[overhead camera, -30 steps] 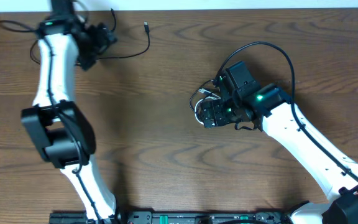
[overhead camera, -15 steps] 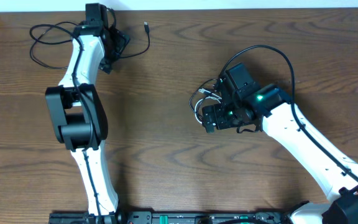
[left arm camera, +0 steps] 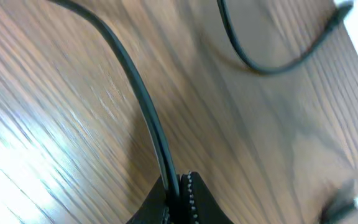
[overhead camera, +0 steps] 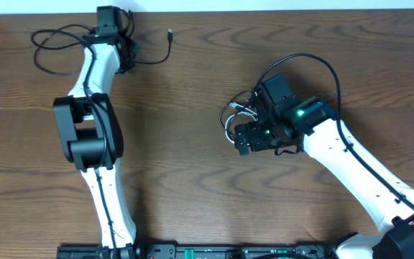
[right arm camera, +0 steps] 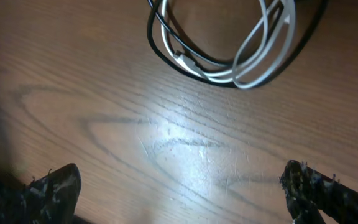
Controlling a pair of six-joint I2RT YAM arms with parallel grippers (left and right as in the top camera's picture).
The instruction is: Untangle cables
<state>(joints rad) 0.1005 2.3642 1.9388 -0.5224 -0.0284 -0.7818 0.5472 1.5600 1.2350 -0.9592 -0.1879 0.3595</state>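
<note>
Overhead: on the brown wood-grain table, the left gripper sits near the far edge on a thin black cable that loops there. The right gripper hovers just beside a coil of white and black cords.

Left wrist: the jaws are pinched shut on the thin black cable.

Right wrist: the fingers are spread wide and empty, with the coil lying beyond them.

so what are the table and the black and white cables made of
The table looks like wood or wood-look laminate: brown grain lines, semi-gloss, with a bright glare patch. The black cable probably has a rubbery plastic jacket, smooth, with a faint highlight along it. The white cable likely has the same plastic jacket, smooth and slightly shiny.
</note>
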